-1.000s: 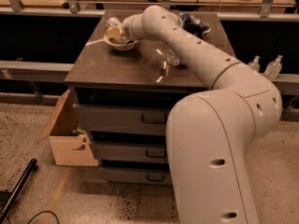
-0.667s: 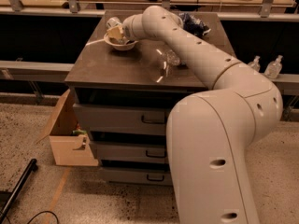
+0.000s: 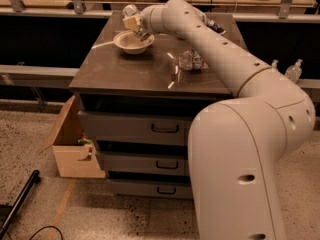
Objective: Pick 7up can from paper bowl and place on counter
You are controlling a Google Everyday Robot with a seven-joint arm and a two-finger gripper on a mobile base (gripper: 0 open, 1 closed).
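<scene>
apparently gripper [image 3: 134,27] over round paper bowl [image 3: 128,45]

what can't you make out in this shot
Camera view, the only one:
- 7up can: only a silvery bit shows behind the gripper, which hangs over the paper bowl; the rest, and whether it is gripped, is hidden by the gripper.
- bottle lying on the counter: partly covered by the arm; label too blurred to read.
</scene>
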